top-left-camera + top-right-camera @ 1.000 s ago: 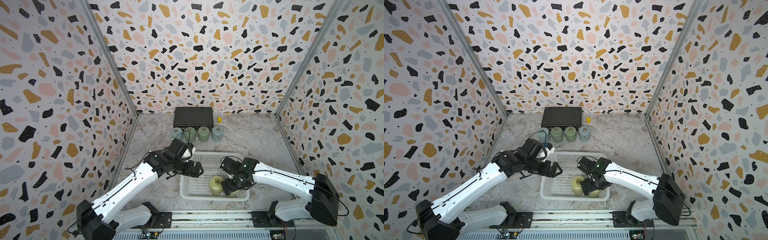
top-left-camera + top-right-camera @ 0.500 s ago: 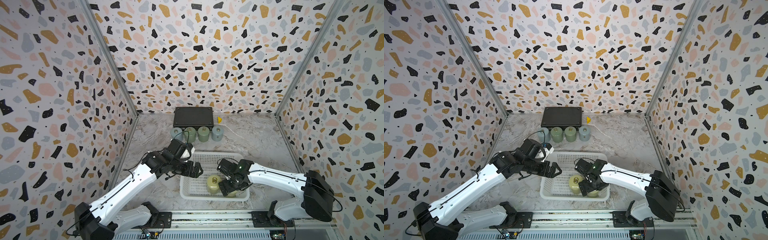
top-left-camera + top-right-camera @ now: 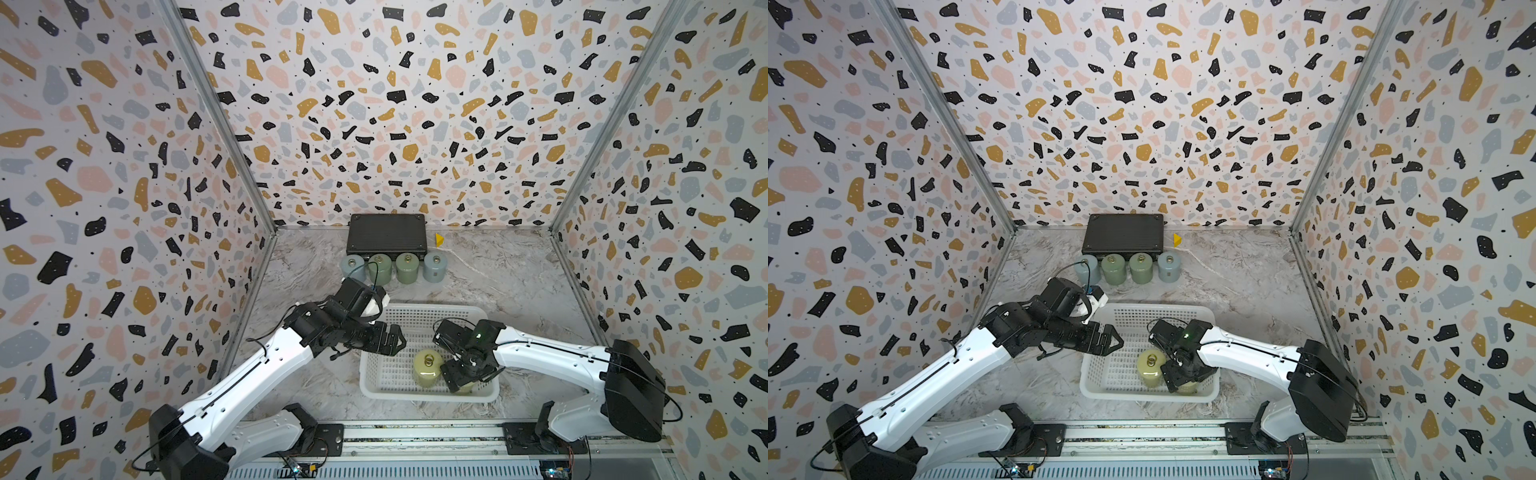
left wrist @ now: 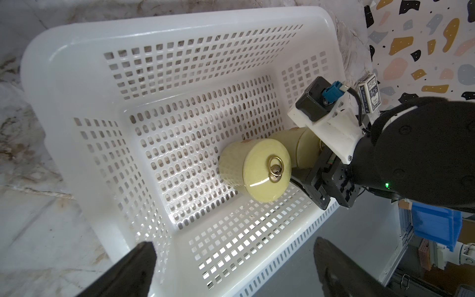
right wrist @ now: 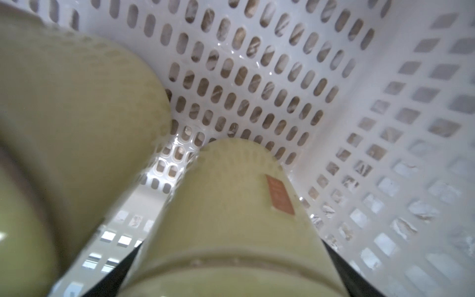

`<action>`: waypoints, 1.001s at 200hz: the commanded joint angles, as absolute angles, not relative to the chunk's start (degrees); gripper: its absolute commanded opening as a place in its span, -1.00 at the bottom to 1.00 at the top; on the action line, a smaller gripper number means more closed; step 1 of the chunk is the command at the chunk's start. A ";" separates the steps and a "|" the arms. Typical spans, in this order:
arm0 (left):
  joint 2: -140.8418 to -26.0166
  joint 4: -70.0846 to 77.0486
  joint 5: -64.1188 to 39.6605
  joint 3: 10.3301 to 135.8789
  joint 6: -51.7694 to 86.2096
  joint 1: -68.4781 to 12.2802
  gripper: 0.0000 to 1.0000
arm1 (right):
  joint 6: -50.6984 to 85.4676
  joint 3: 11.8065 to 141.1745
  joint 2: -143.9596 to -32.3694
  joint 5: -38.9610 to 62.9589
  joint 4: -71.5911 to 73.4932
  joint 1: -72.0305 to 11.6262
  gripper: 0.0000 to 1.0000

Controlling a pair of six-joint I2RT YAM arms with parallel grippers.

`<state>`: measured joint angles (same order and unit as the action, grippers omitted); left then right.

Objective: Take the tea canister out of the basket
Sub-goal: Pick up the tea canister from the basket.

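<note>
Wide open a second ago, the right gripper is closing its jaws on a pale yellow-green tea canister. The canister is still inside the white basket, in its near right corner, just beside a twin canister. The left gripper hangs released over the rim. Once the grasp is made, only the lift out appears to remain.

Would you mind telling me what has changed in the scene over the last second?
The right gripper, open around the tea canister in a corner of the basket a second ago, is closing on it. The left gripper stays open over its rim; the second yellow canister has shifted slightly to the left, and the four canisters by the black case have not moved.
</note>
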<state>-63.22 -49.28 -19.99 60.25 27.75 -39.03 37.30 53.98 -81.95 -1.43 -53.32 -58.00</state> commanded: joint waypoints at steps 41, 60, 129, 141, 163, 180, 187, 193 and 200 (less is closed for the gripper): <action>-62.05 -49.74 -18.30 61.73 27.56 -39.29 1.00 | 36.84 63.68 -76.39 -6.04 -62.54 -57.84 0.69; -61.98 -49.75 -17.44 62.61 27.61 -39.29 0.99 | 35.26 67.80 -76.57 -7.53 -64.96 -57.75 0.68; -60.79 -49.97 -12.86 66.23 28.72 -39.22 0.99 | 26.78 82.82 -79.60 -7.97 -69.08 -50.70 0.67; -60.17 -49.49 -12.06 66.57 28.91 -39.27 1.00 | 25.00 85.88 -81.01 -8.48 -69.34 -49.32 0.67; -59.34 -48.63 -10.84 66.96 29.39 -39.22 0.99 | 21.89 91.15 -84.54 -8.74 -69.44 -46.09 0.68; -58.96 -48.18 -10.12 67.30 29.75 -39.28 1.00 | 20.03 94.54 -87.61 -9.20 -69.43 -43.51 0.68; -58.89 -47.99 -10.00 67.40 29.80 -39.24 0.99 | 19.16 95.71 -88.93 -9.31 -69.36 -42.45 0.68; -58.90 -47.79 -9.93 67.48 29.80 -39.26 1.00 | 18.52 96.76 -90.08 -9.40 -69.35 -41.53 0.68; -58.89 -47.73 -9.85 67.57 29.80 -39.28 0.99 | 17.84 98.00 -91.31 -9.45 -69.35 -40.42 0.67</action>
